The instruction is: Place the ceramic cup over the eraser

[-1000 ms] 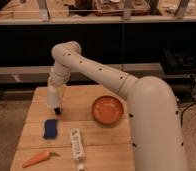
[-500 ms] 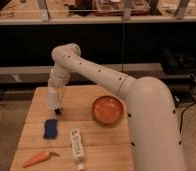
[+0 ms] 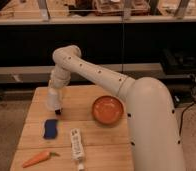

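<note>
Camera view shows you the gripper [image 3: 54, 102] lower than a second ago, its grip unclear, ceramic cup [image 3: 53, 99] nearly down beside the eraser [image 3: 58, 111].

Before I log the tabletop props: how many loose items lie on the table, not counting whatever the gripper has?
4: the orange bowl at centre right, the blue pad at left, the white bar beside it, the carrot at front left. The gripper hovers over the left rear; something small may hide beneath it.

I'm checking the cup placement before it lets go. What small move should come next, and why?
Probably a short shift toward the eraser, then lower. The gripper holds the ceramic cup at the table's left rear, and the eraser shows beside the cup's base, apparently uncovered.
</note>
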You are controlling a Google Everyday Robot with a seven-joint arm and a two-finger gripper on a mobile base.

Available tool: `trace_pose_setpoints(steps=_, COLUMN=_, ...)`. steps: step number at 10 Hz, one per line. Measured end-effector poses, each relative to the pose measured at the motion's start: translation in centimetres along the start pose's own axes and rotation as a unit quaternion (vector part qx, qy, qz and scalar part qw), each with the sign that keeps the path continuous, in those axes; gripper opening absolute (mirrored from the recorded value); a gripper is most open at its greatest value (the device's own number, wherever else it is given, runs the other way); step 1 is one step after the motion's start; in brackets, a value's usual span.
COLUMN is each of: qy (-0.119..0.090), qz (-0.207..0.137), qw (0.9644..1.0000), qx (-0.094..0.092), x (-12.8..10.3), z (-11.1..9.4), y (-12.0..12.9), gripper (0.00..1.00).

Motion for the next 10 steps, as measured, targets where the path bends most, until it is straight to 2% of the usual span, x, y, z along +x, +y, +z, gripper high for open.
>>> trace_pose_setpoints(steps=4, qy=-0.003, qz=0.002, qw=1.0, qx=0.0, x=0.2, z=0.39, y=0.1, gripper=0.14)
trace_pose_setpoints(steps=5, qy=-0.003, qz=0.002, qw=1.0, qx=0.0, x=0.23, z=0.48, y=0.12, gripper=0.17)
trace_pose_setpoints(steps=10, qy=-0.006, qz=0.005, qw=1.0, qx=0.0, x=0.47, z=0.8, y=0.19, gripper=0.6)
